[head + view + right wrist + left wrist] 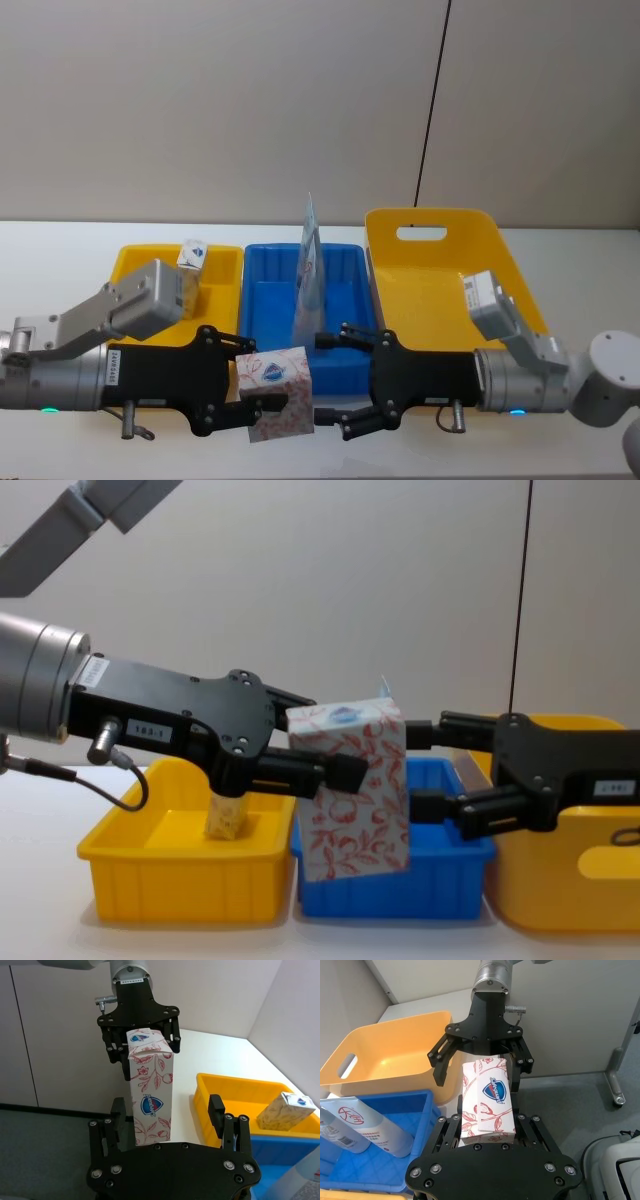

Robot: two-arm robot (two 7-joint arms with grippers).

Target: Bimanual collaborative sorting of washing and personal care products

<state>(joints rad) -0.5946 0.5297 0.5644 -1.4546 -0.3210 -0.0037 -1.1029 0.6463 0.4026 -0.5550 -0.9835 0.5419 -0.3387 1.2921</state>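
Head view first: looks down on a white tabletop (60,250) against a grey-beige wall (200,100), thin dark panel seam running down it. Lined up across: low yellow plastic bin (225,262) left, blue plastic bin (345,275) middle, taller yellow plastic bin with a handle slot (430,275) right. Left gripper (262,375) clamped on a white rectangular cardboard carton with red floral print and a blue shield mark (282,388), in front of the blue bin. Right gripper (325,377) facing it, spread wide. Tall tapering white and pale-blue plastic squeeze tubes standing in the blue bin, second carton of the same print (192,253) in the low yellow one.

Left wrist view: carton (487,1105) squeezed between the left fingers (447,1135), right gripper (477,1080) straddling its far end, fingers apart. Grey floor (580,1100) off past the table.

Right wrist view: same deal, carton (150,1095) upright between the right fingers (216,1110) with gaps both sides. Second carton (285,1110) sitting in the low yellow bin (225,1085).

Chest view: carton (355,790) in front of the blue bin (440,880), left gripper (330,738) gripping one side, right gripper (422,768) open just beside the other. Tube tip (383,687) poking up behind.
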